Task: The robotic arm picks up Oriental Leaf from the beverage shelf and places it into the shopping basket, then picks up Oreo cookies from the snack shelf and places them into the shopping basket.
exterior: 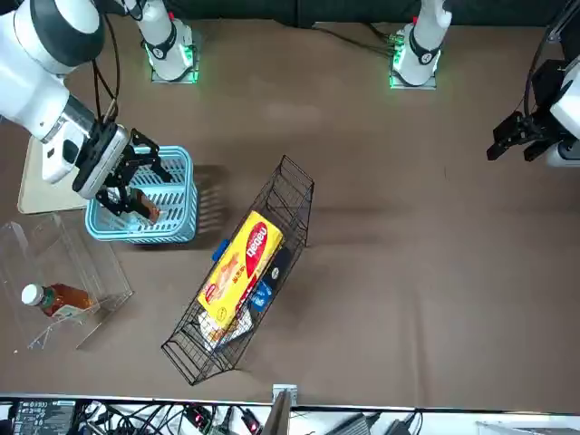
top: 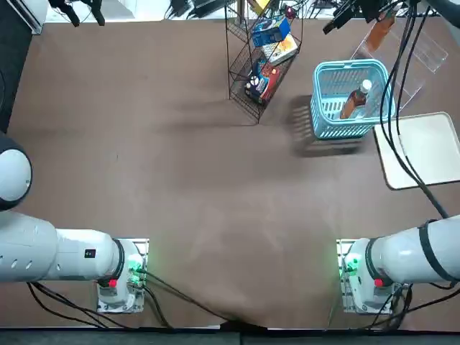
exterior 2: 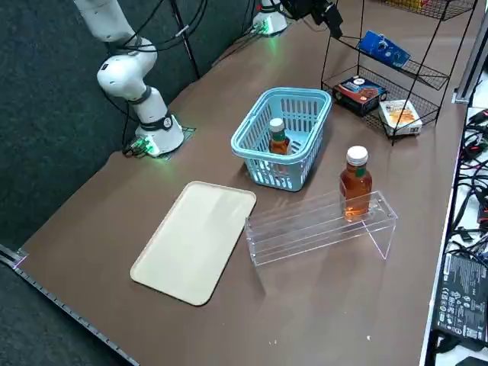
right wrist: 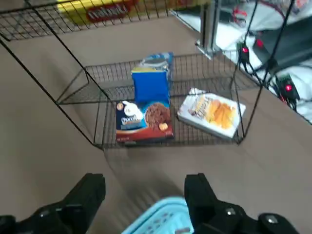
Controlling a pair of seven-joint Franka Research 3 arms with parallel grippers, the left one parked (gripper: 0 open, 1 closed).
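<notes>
Showing the right gripper (right wrist: 145, 195), black and blocky, with fingers set well apart and holding nothing. Appears over the light-blue, slotted plastic shopping basket (exterior: 178, 204) in the front view; cannot tell from there whether touching it.

Contains, within the basket's rounded rim, one clear plastic bottle of orange-brown Oriental Leaf (exterior 2: 280, 139), white-capped; cannot tell whether upright or leaning. Includes a second white-capped bottle of amber tea (exterior 2: 356, 183), upright at the see-through acrylic beverage shelf (exterior 2: 324, 232), near the basket.

Keeps on the black wire-mesh rack (right wrist: 195, 80) the bright blue rectangular pack of Oreo cookies (exterior 2: 384, 49), smooth and boxy. Holds there too a dark blue-and-red cookie box (right wrist: 145, 121), a flat white-and-orange box (right wrist: 210, 113) and, higher, a glossy yellow pack with red print (exterior: 240, 270).

Lies beside the basket: a cream, flat, round-cornered tray (exterior 2: 194, 242).

Hides part of the basketed bottle behind slotted plastic in the right side view, and more behind the gripper in the front view. Crops the yellow pack at the edge of the wrist view, the basket likewise. Blends faint acrylic edges into the brown tabletop (top: 215, 187).
</notes>
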